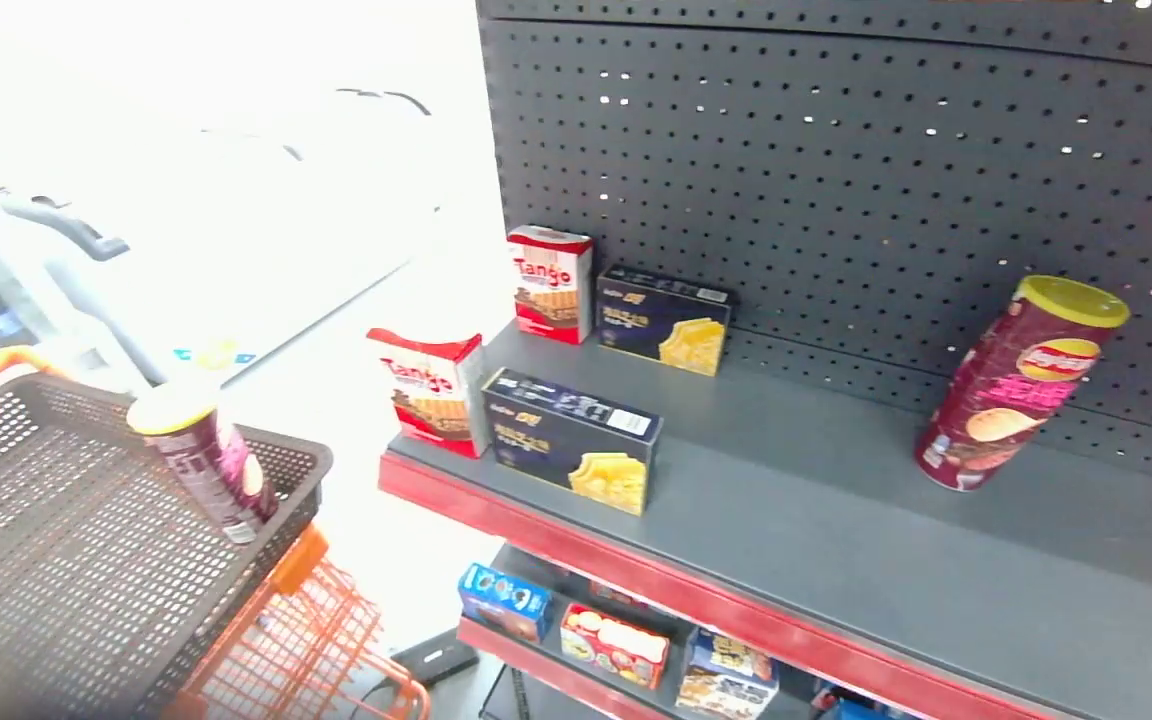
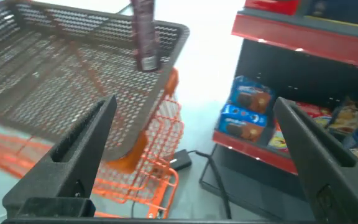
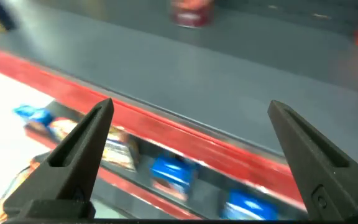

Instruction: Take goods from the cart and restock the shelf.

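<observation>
Maroon, seemingly cardboard can (image 1: 206, 465) stands in perforated basket (image 1: 36, 530); left hand (image 2: 194, 104), right hand (image 3: 191, 107) gape wide.

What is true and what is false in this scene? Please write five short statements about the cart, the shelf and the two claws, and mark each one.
1. A can stands in the cart basket. True.
2. The grey shelf carries boxes only. False: a second can also stands on it, close to the pegboard.
3. The left claw is open and empty. True.
4. The right claw is shut on a blue box. False: it is open and holds nothing.
5. Two red and white boxes stand on the grey shelf. True.
</observation>
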Available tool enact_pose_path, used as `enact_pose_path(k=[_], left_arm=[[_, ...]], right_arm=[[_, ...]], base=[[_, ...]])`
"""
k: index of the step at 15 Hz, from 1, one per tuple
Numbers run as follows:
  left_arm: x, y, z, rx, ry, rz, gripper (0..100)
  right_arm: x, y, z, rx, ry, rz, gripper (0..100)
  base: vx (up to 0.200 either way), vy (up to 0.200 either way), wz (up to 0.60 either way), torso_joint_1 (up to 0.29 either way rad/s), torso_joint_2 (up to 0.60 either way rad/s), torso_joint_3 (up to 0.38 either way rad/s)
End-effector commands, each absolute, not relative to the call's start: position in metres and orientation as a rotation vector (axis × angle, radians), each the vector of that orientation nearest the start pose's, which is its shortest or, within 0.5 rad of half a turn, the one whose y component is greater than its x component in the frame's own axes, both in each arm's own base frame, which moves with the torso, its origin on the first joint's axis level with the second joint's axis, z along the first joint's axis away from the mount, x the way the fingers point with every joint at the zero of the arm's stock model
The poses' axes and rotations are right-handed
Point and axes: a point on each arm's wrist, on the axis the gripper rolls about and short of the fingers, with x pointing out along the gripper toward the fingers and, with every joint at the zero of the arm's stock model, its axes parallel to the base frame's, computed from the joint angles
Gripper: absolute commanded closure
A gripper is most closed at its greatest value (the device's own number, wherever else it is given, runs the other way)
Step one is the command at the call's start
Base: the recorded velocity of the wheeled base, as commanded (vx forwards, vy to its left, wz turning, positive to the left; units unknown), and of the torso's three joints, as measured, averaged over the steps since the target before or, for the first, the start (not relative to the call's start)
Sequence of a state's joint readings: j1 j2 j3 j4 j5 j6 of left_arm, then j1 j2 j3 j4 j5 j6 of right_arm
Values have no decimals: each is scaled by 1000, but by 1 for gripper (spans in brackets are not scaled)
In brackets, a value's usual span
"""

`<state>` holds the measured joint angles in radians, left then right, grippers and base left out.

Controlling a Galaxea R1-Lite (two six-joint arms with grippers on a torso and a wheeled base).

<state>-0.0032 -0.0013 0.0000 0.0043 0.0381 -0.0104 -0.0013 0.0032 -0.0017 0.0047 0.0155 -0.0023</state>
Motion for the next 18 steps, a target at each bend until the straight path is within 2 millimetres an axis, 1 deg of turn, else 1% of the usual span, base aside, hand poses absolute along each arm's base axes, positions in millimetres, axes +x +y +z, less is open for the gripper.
enact_pose_path(k=[1,12,13,14,15,16,17,18], left_arm=[[-23,1,75,-11,4,35,0],[-23,1,75,-6,3,29,0],[-26,1,84,9,-20,34,0],[-29,1,96,25,-49,33,0],[-27,1,124,38,-17,48,0],[-8,3,166,42,85,112,0],[2,3,174,44,123,119,0],[26,3,181,51,221,134,0]], right_arm=[[-23,0,76,-3,8,17,0],[-23,0,76,-3,8,17,0],[-23,0,75,-3,9,15,0],[-23,0,76,-3,8,15,0],[-23,0,76,-1,8,15,0],[-23,0,76,-3,8,15,0],[-23,0,76,-3,8,15,0],[-23,0,76,-3,8,17,0]], base=[[0,0,0,0,0,0],[0,0,0,0,0,0],[0,0,0,0,0,0],[0,0,0,0,0,0],[0,0,0,0,0,0],[0,0,0,0,0,0],[0,0,0,0,0,0],[0,0,0,0,0,0]])
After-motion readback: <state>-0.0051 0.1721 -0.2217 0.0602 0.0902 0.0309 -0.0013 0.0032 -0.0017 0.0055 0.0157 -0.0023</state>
